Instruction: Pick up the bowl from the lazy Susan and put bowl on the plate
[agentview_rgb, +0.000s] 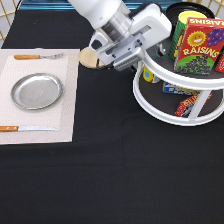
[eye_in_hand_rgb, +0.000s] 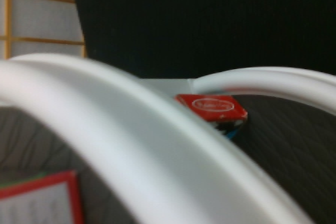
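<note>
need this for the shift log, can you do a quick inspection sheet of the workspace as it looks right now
surface: black tablecloth, pale placemat at the exterior view's left
job's things: silver plate bare on the placemat; lazy Susan at the right; black bowl partly hidden on its upper tier
clutter: raisins box, fork, knife, wooden coaster, packets on the lower tier
end effector: by the upper tier's rim, fingers hidden
cables: thin black one at the table's far left corner, another looped at the end effector
surroundings: wooden-framed lattice panel behind the table
</note>
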